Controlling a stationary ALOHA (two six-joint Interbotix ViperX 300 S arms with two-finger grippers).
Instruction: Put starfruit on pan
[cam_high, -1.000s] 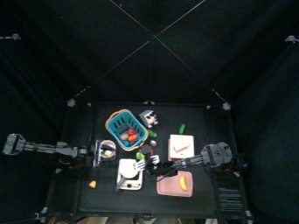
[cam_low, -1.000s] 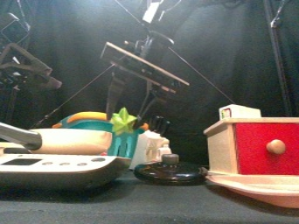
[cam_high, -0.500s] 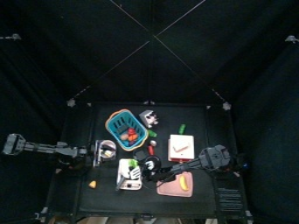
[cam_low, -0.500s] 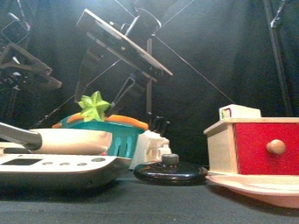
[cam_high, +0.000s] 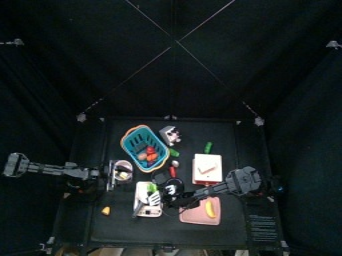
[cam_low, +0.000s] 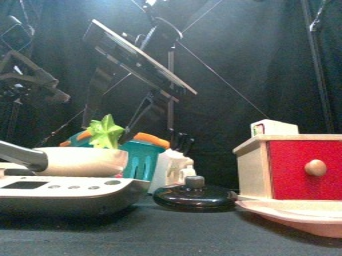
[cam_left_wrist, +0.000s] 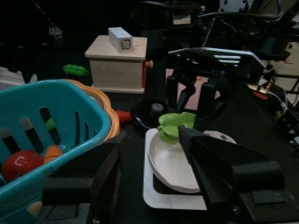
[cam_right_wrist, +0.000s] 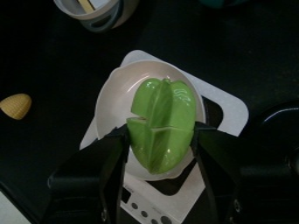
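My right gripper (cam_right_wrist: 163, 124) is shut on the starfruit (cam_right_wrist: 163, 118), a green ridged fruit with a star-shaped section. It hangs just over the white pan (cam_right_wrist: 122, 83) that rests on a white toy stove. In the top view the starfruit (cam_high: 151, 187) shows above the pan (cam_high: 148, 203) at the table's front left. From the front, the starfruit (cam_low: 103, 130) is a little above the pan (cam_low: 74, 161). The left wrist view shows the starfruit (cam_left_wrist: 177, 124) over the pan (cam_left_wrist: 176, 171). My left gripper (cam_left_wrist: 158, 188) stands open and empty at the table's left side.
A teal basket (cam_high: 142, 145) with red and orange pieces stands behind the toy stove. A wooden box with a red drawer (cam_low: 297, 165) sits on the right, a black lid (cam_low: 194, 195) in front. A small yellow-orange piece (cam_high: 106, 211) lies at the front left corner.
My right gripper has carried the starfruit leftward from beside the basket, lifted it, then lowered it a little over the pan. The left arm has not moved.
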